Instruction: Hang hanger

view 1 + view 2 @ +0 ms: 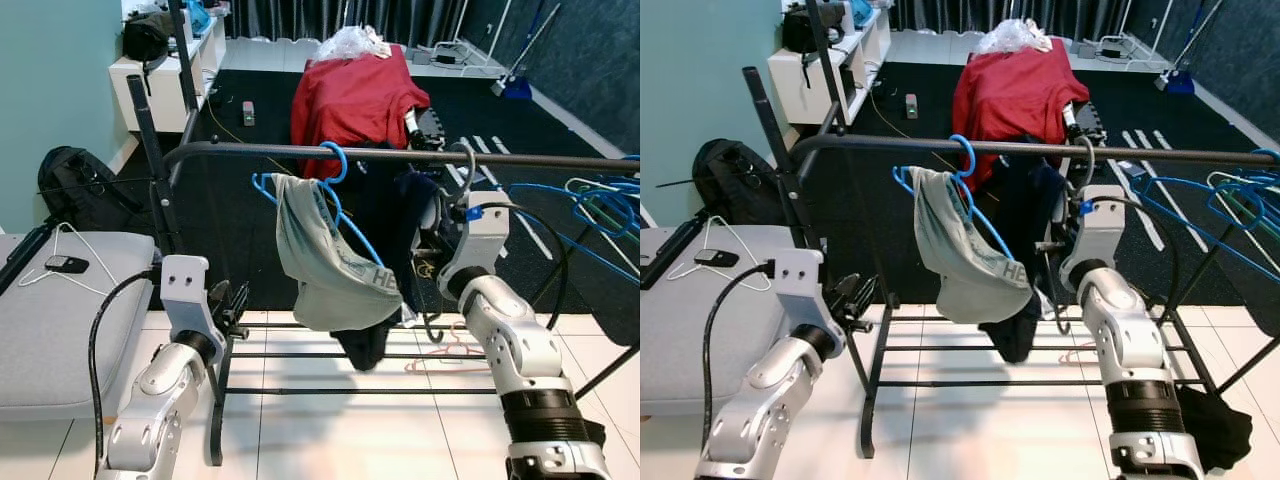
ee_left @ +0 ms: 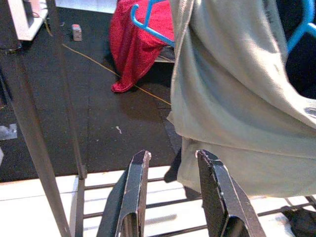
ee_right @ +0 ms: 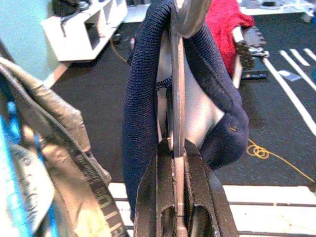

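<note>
Pinched tight in my right gripper (image 3: pixel 174 148) is the grey hanger (image 3: pixel 177 84) with a dark blue top (image 3: pixel 143 98), up by the rail (image 1: pixel 400 155) at about one o'clock but not hooked yet, I think, while my left gripper (image 2: pixel 170 158) waits spread open.

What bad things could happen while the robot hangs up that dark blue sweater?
The right gripper pinches only the thin silver metal hanger, so the navy knitted sweater might slip off. The grey garment on the blue plastic hanger hangs close beside it on the black metal rail and might get knocked or tangled.
</note>
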Robot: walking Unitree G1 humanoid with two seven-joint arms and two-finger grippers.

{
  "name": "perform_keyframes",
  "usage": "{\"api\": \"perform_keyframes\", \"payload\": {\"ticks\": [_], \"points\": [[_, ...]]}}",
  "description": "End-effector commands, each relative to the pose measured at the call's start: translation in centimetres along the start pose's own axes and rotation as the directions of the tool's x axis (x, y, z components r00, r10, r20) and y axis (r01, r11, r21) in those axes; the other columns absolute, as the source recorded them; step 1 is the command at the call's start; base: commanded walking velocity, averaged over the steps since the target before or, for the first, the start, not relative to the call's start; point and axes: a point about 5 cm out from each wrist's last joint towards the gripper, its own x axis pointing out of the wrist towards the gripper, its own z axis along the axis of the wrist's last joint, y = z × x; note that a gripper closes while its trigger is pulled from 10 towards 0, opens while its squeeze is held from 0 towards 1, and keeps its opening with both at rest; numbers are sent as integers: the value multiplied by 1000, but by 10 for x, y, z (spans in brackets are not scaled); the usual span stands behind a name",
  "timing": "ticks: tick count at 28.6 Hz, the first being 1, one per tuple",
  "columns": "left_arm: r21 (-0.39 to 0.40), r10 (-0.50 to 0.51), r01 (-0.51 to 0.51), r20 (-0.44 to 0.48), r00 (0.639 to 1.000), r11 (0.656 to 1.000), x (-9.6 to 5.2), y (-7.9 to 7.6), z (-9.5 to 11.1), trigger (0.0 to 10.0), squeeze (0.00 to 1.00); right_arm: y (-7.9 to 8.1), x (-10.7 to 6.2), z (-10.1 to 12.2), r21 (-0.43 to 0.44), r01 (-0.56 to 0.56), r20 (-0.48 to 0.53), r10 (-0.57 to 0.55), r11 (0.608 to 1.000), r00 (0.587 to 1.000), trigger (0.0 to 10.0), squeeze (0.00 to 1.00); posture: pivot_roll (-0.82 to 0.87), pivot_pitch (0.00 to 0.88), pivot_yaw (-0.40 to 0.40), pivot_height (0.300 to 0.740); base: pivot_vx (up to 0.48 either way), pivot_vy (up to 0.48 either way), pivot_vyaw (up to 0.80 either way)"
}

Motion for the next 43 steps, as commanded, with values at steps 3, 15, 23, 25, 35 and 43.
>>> {"api": "perform_keyframes", "payload": {"ticks": [3, 15, 23, 25, 35, 43], "points": [[28, -17, 18, -20, 1000, 999, -3, 1, -2, 10000, 0, -13, 0, 12, 45, 36, 17, -37, 998, 999, 10000, 0, 15, 92, -31, 740, 0, 0, 0], [36, -119, 121, -48, 992, 992, -9, -10, -9, 10000, 0, -6, -2, -3, 34, 57, -20, -56, 998, 998, 10000, 0, 19, 99, -29, 740, 0, 0, 0], [89, -261, 270, -103, 960, 959, -25, -17, -21, 10000, 0, -5, -7, -14, 12, 117, -34, -116, 993, 993, 10000, 0, 26, 112, -31, 740, 0, 0, 0], [109, -403, 422, -160, 901, 900, -38, -27, -29, 10000, 0, -2, -7, -14, 24, 114, -26, -114, 993, 993, 10000, 0, 26, 117, -30, 740, 0, 0, 0], [68, -319, 330, -142, 937, 941, -36, -21, -32, 10000, 0, 8, -10, -16, 25, 106, -17, -106, 994, 994, 10000, 0, 22, 127, -35, 740, 0, 0, 0], [65, -219, 230, -143, 965, 971, -34, -9, -39, 10000, 0, 11, -18, -28, 14, 176, -23, -176, 984, 984, 10000, 0, 8, 126, -28, 740, 0, 0, 0]]}}
